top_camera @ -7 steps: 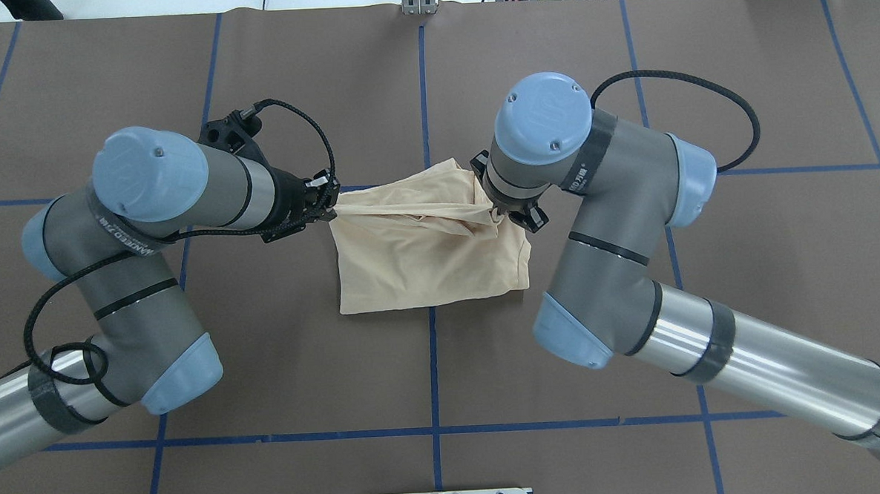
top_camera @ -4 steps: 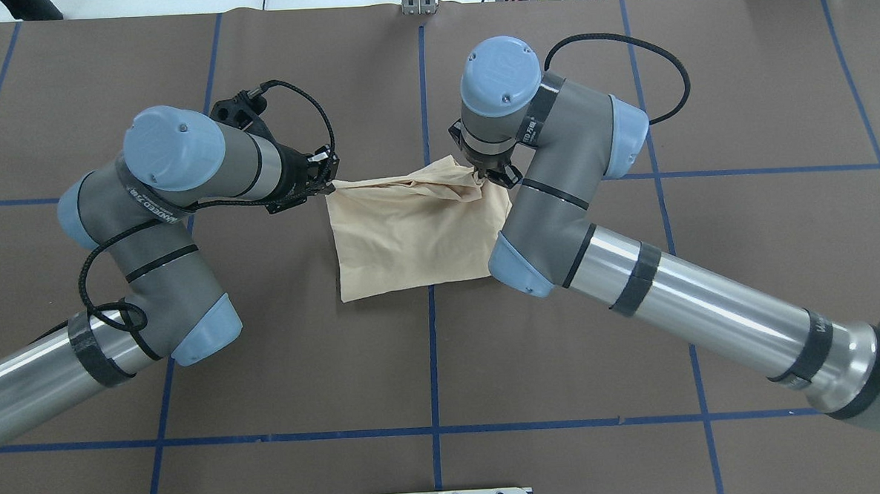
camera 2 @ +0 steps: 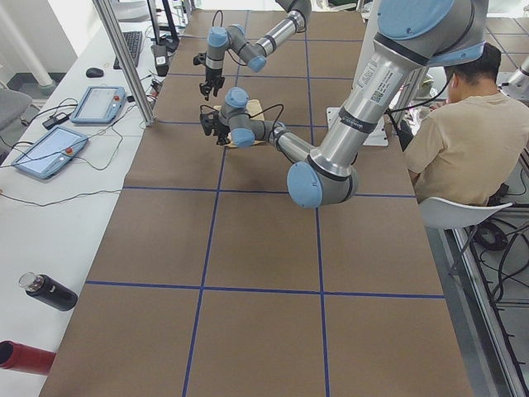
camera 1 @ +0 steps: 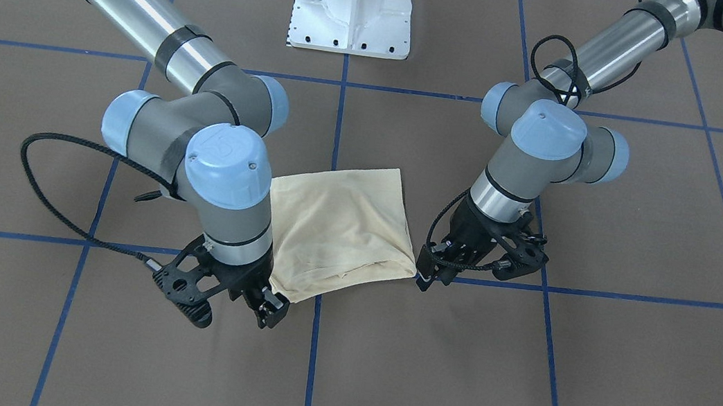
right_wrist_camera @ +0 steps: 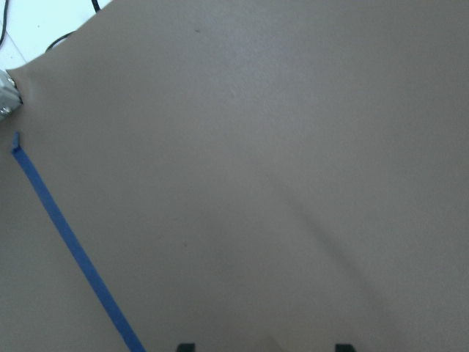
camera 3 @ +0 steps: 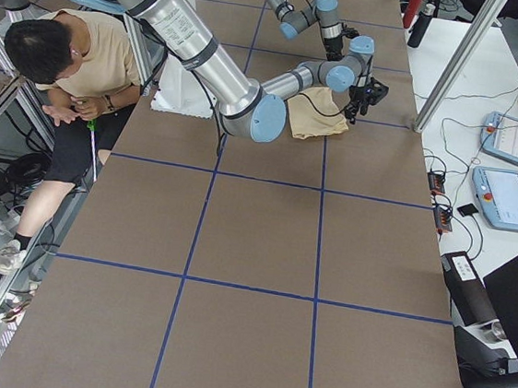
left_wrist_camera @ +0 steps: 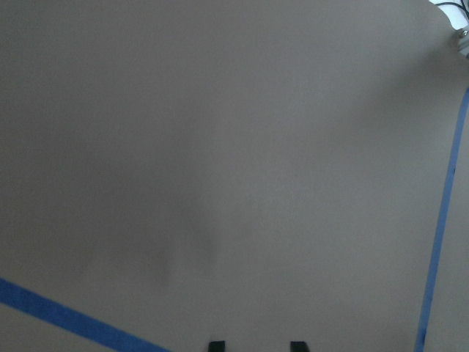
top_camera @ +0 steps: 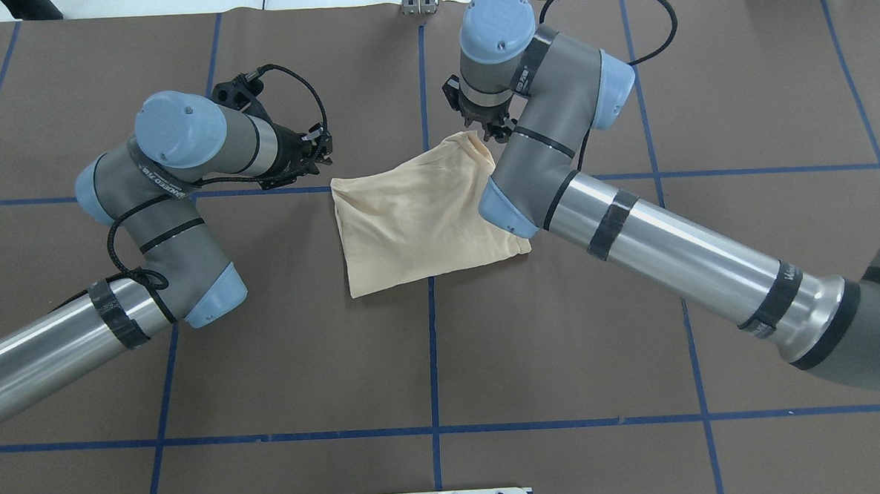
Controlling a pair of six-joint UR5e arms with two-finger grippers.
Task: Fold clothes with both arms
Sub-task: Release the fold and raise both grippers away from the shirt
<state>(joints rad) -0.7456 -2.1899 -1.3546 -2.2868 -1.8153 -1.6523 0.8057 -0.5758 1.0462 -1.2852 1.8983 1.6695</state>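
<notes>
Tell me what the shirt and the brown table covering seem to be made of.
Shirt: thin, soft knit, probably cotton jersey, matte cream; it lies limp and creases along its folds. Table covering: matte brown sheet, perhaps paper or thin vinyl; flat, with no sheen or visible weave. Grid lines: apparently blue adhesive tape.

Matt cloth T-shirt [top_camera: 416, 218], glossy metal right arm [top_camera: 678, 248]
</notes>
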